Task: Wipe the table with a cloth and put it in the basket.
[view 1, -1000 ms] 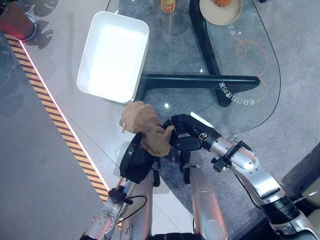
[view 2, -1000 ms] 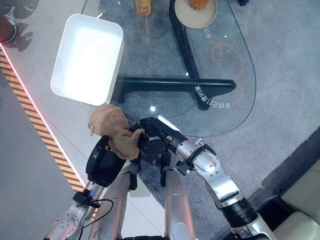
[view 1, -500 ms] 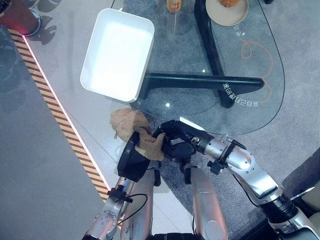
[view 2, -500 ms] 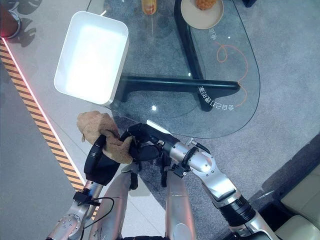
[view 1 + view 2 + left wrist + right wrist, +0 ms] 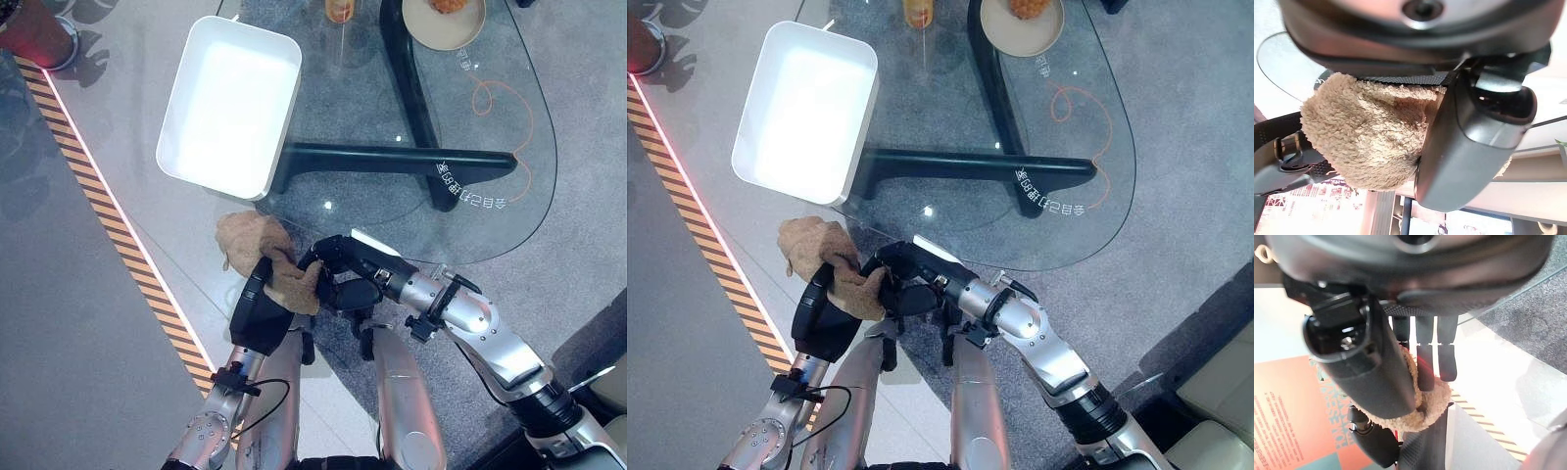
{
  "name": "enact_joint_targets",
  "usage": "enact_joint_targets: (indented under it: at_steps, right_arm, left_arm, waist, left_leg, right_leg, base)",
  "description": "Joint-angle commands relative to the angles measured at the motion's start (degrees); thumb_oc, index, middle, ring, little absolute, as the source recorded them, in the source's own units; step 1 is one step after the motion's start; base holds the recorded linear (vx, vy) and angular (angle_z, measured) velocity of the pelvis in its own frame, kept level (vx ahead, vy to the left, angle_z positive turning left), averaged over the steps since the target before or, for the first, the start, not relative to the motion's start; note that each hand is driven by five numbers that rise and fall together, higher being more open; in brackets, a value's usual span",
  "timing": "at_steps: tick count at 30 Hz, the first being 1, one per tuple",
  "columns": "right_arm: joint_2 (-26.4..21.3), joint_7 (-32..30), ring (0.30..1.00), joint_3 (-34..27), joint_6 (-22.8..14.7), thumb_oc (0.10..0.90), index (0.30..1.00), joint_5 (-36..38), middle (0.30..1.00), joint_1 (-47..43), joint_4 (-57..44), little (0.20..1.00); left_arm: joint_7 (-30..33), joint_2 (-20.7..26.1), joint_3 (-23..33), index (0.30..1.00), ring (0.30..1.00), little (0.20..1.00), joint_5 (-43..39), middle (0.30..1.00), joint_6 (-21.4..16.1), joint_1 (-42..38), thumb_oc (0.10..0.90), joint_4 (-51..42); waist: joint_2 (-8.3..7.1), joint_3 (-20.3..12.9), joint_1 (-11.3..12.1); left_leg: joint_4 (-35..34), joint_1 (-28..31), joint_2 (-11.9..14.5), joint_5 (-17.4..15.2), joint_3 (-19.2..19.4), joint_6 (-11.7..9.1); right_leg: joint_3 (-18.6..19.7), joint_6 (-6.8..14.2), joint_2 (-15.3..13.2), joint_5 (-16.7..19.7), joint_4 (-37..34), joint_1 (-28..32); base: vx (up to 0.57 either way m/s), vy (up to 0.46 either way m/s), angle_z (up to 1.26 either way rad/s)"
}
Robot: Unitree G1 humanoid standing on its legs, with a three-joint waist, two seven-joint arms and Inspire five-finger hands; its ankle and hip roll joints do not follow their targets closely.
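Both hands clamped on the cloth [image 5: 263, 257], left hand [image 5: 257, 311] and right hand [image 5: 345, 266] together, risking a drop short of the basket [image 5: 230, 103].

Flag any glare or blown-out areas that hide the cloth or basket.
Left eye view: the white basket's inside is blown out, but its rim is readable; small lamp reflections dot the glass table; the cloth is evenly lit. Left wrist view: strong backlight behind the cloth, which reads clearly.
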Motion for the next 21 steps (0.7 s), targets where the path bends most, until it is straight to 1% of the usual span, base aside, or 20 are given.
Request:
enact_joint_targets:
  at_steps: [1,10,13,18,21]
  right_arm:
    - [-2.2,-4.3,0.900,-1.6,-3.7,0.800,0.900,1.6,0.900,4.2,-1.5,0.900]
    - [0.5,-8.9,0.900,-8.6,-9.6,0.800,0.900,6.6,0.900,8.8,-2.7,0.900]
    - [1.4,-9.9,0.900,-10.4,-11.5,0.800,0.900,8.9,0.900,10.7,-2.6,0.900]
    - [2.5,-10.2,0.900,-12.1,-12.6,0.800,0.900,10.2,0.900,12.7,-2.4,0.900]
    - [2.9,-10.0,0.900,-12.9,-12.6,0.800,0.900,11.3,0.900,13.7,-2.1,0.900]
  left_arm:
    - [-6.5,-0.7,6.4,0.300,0.300,0.200,-1.1,0.300,-1.2,-3.1,0.100,-13.9]
    - [-7.3,-2.6,8.7,0.300,0.300,0.200,0.2,0.300,-0.4,-0.9,0.100,-13.1]
    - [-7.5,-3.2,9.2,0.300,0.300,0.200,0.8,0.300,-0.9,-0.2,0.100,-13.1]
    - [-7.7,-3.8,10.4,0.300,0.300,0.200,1.7,0.300,-2.1,0.3,0.100,-12.6]
    - [-7.8,-3.8,11.6,0.300,0.300,0.200,2.6,0.300,-3.1,0.2,0.100,-12.6]
  waist:
    - [-1.94,-1.6,0.7]
    - [-1.80,-1.6,-0.1]
    - [-1.81,-1.6,-0.2]
    - [-1.70,-1.6,-0.6]
    - [-1.58,-1.6,-0.7]
  left_leg:
    - [7.6,-0.1,-1.4,-5.6,1.8,1.8]
    - [7.5,0.8,-1.3,-6.0,2.3,2.1]
    - [7.4,1.3,-1.2,-6.1,2.5,2.1]
    - [7.2,2.0,-1.2,-6.1,2.8,2.2]
    - [7.4,2.2,-1.1,-6.1,3.0,2.1]
  right_leg:
    - [0.5,-0.1,3.3,8.4,-6.5,0.4]
    - [0.7,0.0,3.4,8.2,-6.3,0.9]
    - [0.8,0.0,3.5,8.1,-6.5,1.4]
    - [0.9,0.0,3.5,8.0,-6.7,2.0]
    - [1.0,-0.1,3.3,7.7,-6.6,2.2]
  base:
    - [0.00,0.000,0.00]
    - [0.00,0.000,0.00]
    - [0.00,0.000,0.00]
    - [0.00,0.003,-0.01]
    - [-0.01,0.020,-0.07]
